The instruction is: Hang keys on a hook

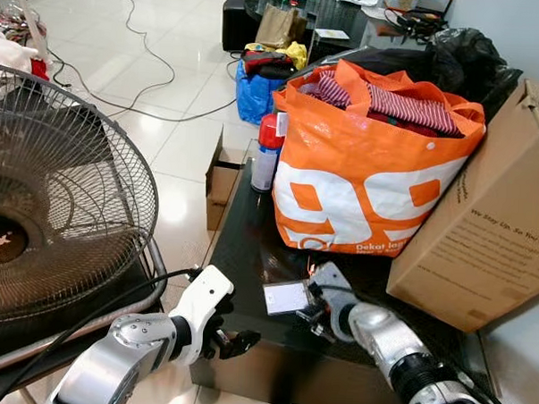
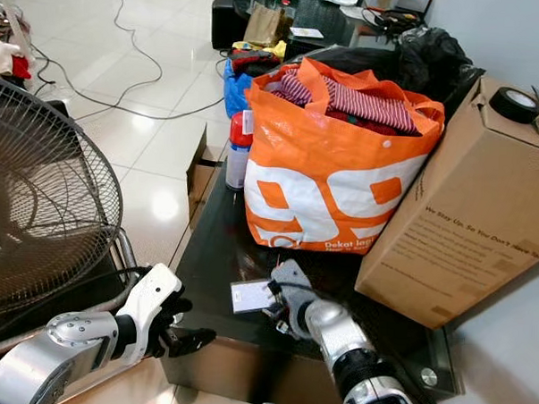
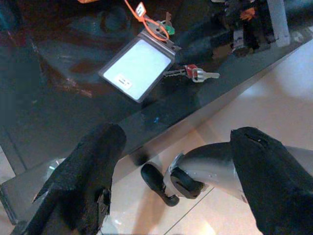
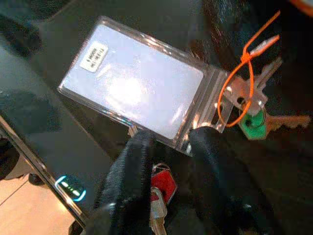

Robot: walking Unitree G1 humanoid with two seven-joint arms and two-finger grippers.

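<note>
Reaching down onto the dark glossy bench (image 1: 249, 255), the right claw (image 4: 168, 142) has its two black fingers set either side of the keys, slightly parted, with the red-capped key (image 4: 164, 186) lying between them. I cannot tell whether it actually grips anything. Just past the fingertips lies a clear plastic card sleeve (image 4: 132, 83) holding a white card, flat on the bench near its front edge. Clipped at the sleeve's corner are an orange cable tie (image 4: 244, 73), a green-capped key (image 4: 252, 125) and a plain metal key beside it. The whole bunch rests on the bench, right in front of the big orange shopping bag (image 1: 369, 171) stuffed with striped clothes.

The left claw (image 3: 176, 181) hovers off the front edge of the bench, over the pale tiled floor (image 1: 184, 118), its fingers spread wide and holding nothing.

A brown cardboard box (image 1: 492, 230) leans on the bench to the right of the bag. A spray can (image 1: 267, 153) with a red top stands behind the bag's left side. A wire-caged fan (image 1: 45, 210) stands to the left, close beside the left arm.
</note>
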